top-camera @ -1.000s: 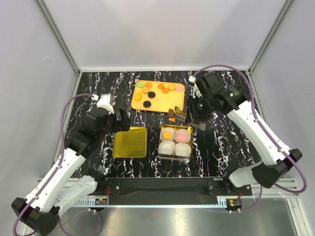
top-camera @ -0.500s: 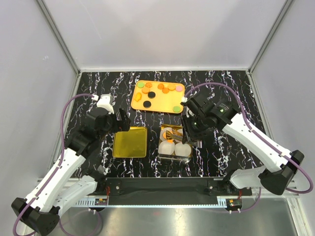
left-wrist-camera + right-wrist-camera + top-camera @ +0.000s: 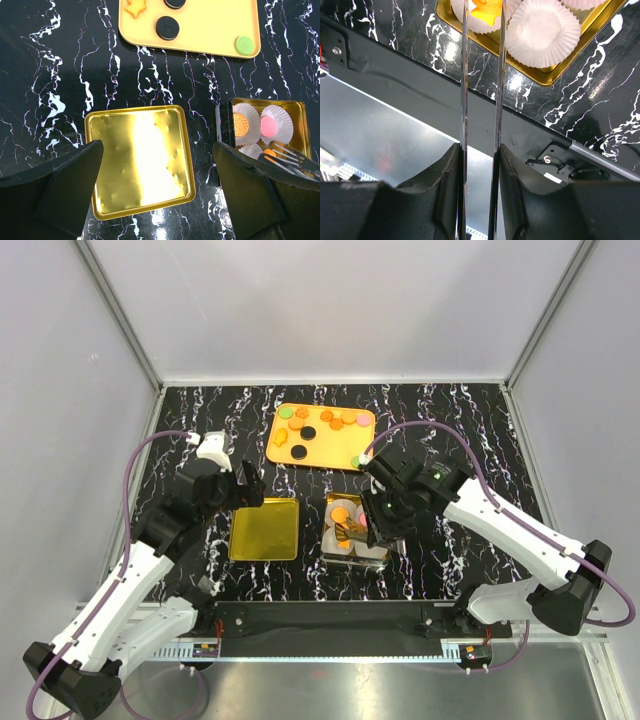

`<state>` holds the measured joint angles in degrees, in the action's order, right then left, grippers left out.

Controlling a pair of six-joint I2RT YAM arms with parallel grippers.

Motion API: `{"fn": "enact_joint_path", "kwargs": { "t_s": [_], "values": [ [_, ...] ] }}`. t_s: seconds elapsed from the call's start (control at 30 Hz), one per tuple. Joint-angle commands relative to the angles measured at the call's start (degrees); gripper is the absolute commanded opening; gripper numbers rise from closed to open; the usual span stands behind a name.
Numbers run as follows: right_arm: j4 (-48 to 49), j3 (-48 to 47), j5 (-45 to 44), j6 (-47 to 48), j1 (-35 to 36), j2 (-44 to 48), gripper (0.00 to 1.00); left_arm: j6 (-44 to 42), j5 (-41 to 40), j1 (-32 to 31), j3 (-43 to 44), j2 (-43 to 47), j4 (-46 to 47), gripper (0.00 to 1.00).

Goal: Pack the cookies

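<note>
Several orange, black, green and pink cookies (image 3: 318, 425) lie on the orange tray (image 3: 322, 450). A gold tin (image 3: 329, 529) holds white paper cups; its far cups carry an orange cookie (image 3: 240, 125) and a pink cookie (image 3: 268, 126). My right gripper (image 3: 479, 150) is shut on metal tongs (image 3: 464, 100), and the tong tips pinch an orange cookie (image 3: 487, 10) over the tin's near left cup. A white cup (image 3: 542, 30) beside it has nothing in it. My left gripper (image 3: 156, 165) hangs open above the gold lid (image 3: 137, 160), apart from it.
The black marble table top (image 3: 460, 440) ends at a black rail (image 3: 420, 75) just near the tin. The tray's green cookie (image 3: 244, 45) and black cookie (image 3: 166, 27) lie near its front edge. Grey walls stand at both sides.
The right arm has swung from beside the tray toward the near edge, carrying the tongs and the orange cookie over the tin. The left arm has not moved.
</note>
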<state>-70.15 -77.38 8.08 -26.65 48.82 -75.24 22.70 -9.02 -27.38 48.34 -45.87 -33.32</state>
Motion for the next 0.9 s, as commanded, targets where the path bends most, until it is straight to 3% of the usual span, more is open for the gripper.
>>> {"fn": "enact_joint_path", "kwargs": {
  "t_s": [0.0, 0.47, 0.87],
  "values": [
    [2.0, 0.1, -0.4, -1.0, 1.2, 0.6, 0.35, 0.2, 0.7, 0.3, 0.2, 0.1, 2.4, 0.99],
    [3.5, 2.4, -2.4, -1.1, 3.2, -1.5, 0.37, 0.2, 0.3, 0.3, 0.2, 0.0, 2.2, 0.99],
    [3.8, 2.2, -3.0, -0.7, 3.2, -1.9, 0.49, 0.2, 0.4, 0.3, 0.3, -0.1, 2.3, 0.99]
  ]
}}
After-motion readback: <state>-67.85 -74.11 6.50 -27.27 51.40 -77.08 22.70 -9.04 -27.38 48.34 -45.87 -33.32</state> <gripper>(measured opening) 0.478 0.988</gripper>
